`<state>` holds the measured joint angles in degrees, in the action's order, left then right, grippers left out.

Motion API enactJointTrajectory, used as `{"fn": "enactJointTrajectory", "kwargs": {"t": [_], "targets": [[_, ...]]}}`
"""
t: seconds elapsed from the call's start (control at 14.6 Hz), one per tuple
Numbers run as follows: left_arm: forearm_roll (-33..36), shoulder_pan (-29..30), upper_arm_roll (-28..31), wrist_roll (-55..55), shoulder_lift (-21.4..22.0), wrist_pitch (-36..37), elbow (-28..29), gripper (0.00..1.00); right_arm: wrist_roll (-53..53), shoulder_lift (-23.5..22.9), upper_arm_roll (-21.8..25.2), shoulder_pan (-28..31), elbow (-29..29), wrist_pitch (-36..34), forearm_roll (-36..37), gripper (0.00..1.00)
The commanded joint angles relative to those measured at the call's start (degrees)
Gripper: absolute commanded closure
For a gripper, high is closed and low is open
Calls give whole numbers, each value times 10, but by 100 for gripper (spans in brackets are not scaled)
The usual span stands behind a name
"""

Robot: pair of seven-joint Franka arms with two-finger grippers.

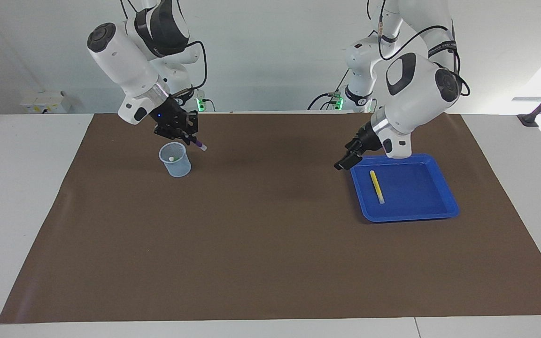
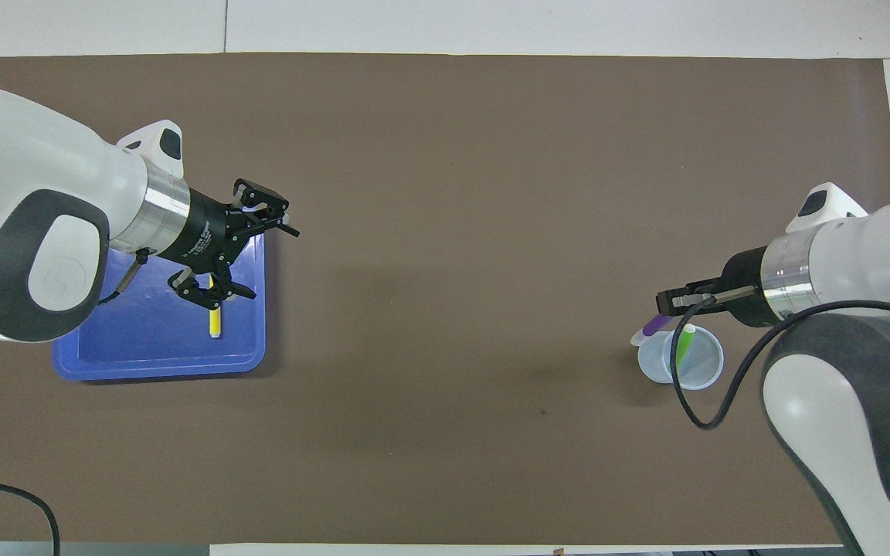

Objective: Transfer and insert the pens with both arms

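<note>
Two end effectors split the work: the right end effector (image 1: 190,136) grips the purple pen (image 1: 199,144) above the cup (image 1: 175,159) holding the green pen (image 2: 684,344); the left end effector (image 2: 240,255), fingers spread and empty, hangs over the blue tray (image 1: 439,206) where the yellow pen (image 1: 376,186) lies below it, awaiting pickup.

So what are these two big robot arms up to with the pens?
They are moving pens from a blue plastic tray into a clear plastic cup. The right gripper holds a purple marker pen just above the cup, where a green marker pen already stands. The left gripper, jaws open, hangs over the tray, where a yellow marker pen lies.
</note>
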<state>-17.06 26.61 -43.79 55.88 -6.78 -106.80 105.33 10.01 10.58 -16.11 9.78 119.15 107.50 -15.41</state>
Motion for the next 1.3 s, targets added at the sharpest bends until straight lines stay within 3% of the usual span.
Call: {"fn": "enactJointTrajectory", "kwargs": {"t": [0.0,0.14,0.48,0.62,0.76,0.82,0.89,0.96,1.1,1.17,1.24], "targets": [[46,26,-1,-144,6,6,9,0,53,-3,-9,16,4,-21,70,100],[89,40,-1,-272,5,-23,30,0,59,-3,-9,24,9,-27,77,100],[151,50,0,-475,-5,-99,105,0,68,-6,-10,35,56,7,78,100],[167,65,0,-535,-5,-130,139,0,65,-6,-10,37,66,9,77,100],[235,66,0,-559,-16,-190,175,2,66,-6,-11,46,80,21,77,97],[251,67,1,-559,-25,-205,181,3,64,-6,-11,45,83,25,77,85],[264,67,1,-559,-28,-212,183,6,64,-6,-11,42,83,27,77,58],[266,68,1,-558,-31,-213,189,12,64,-6,-11,41,82,28,77,38],[266,67,1,-554,-34,-217,196,16,66,-8,-12,44,77,28,77,7],[266,68,1,-554,-36,-218,197,18,67,-13,-12,44,71,29,77,0],[266,67,1,-553,-40,-222,203,20,65,-16,-13,42,55,26,72,0]]}}
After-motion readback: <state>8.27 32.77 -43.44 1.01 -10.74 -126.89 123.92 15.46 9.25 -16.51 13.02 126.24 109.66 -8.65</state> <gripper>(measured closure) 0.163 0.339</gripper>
